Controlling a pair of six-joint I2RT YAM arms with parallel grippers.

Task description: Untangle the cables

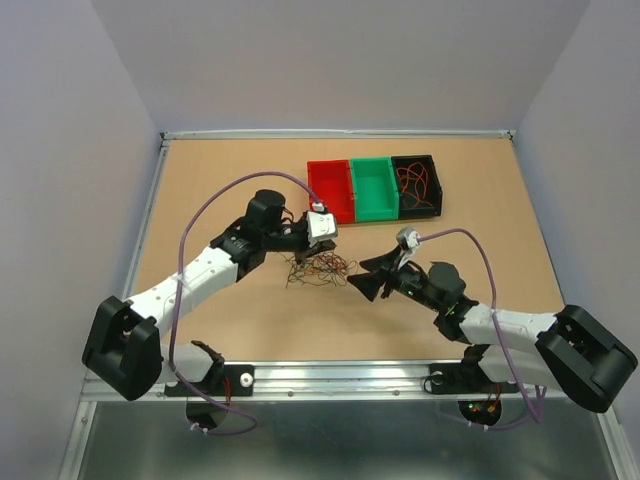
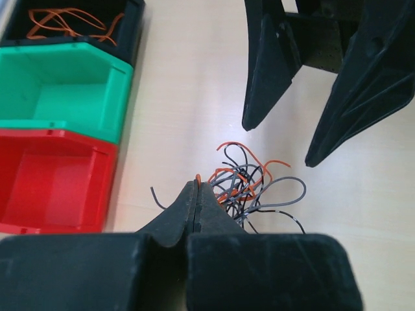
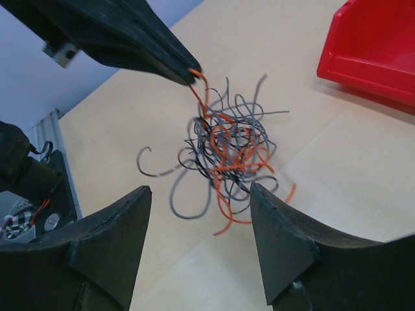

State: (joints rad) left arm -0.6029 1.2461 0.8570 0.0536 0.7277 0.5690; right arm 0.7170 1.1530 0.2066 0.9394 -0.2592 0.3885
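Left end effector (image 2: 196, 186) on orange cable (image 3: 207, 96)

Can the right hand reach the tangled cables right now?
Probably yes: the right hand is open facing the cable tangle, nothing between; the left hand only pinches one orange strand.

Surface (image 1: 230, 190): smooth wood-look board, faint sheen.
Bins (image 2: 120, 97): glossy moulded plastic.
Cables (image 3: 224, 146): thin, smooth-coated strands.
Left hand (image 2: 196, 188), right hand (image 3: 199, 191): matt black plastic.
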